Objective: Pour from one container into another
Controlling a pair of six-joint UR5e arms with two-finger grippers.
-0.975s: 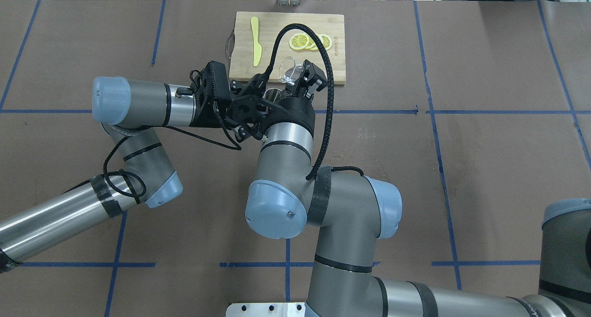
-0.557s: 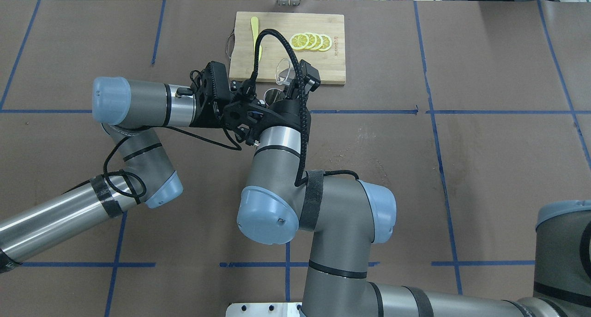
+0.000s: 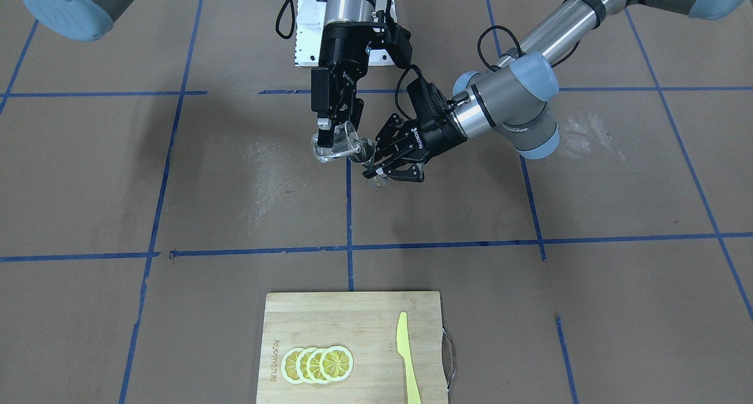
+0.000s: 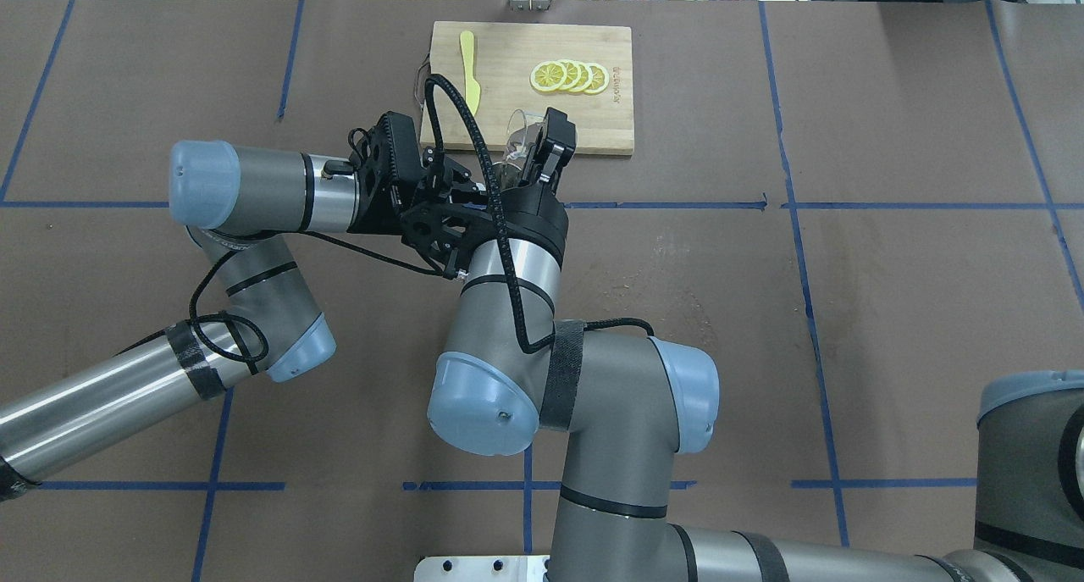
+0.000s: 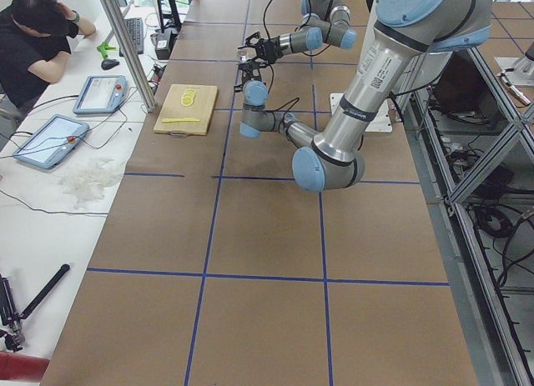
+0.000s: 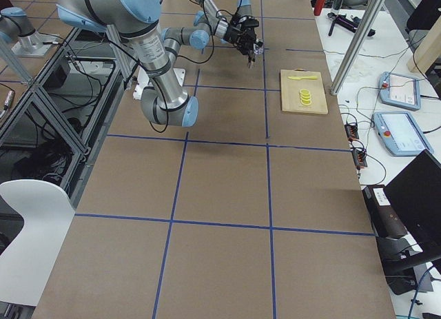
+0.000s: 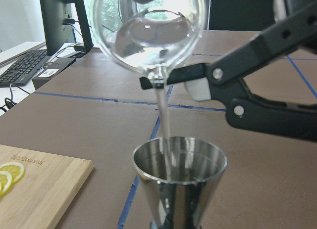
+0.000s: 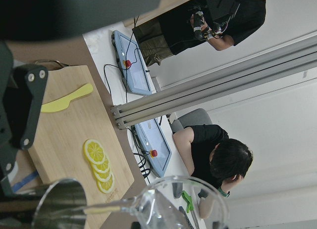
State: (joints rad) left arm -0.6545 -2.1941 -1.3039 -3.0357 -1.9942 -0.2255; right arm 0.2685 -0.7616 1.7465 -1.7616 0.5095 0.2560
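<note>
tabletop (image 3: 176, 186): r hand (image 3: 333, 138) pours glass (image 7: 148, 36) into steel cup (image 7: 179, 189) in l hand (image 3: 381, 170).

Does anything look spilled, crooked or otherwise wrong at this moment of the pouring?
Nothing serious stands out. The stream from the tilted glass cup lands inside the metal cup, and I see no splash. Only pale smears mark the table paper near the pouring spot; whether they are wet cannot be told.
</note>
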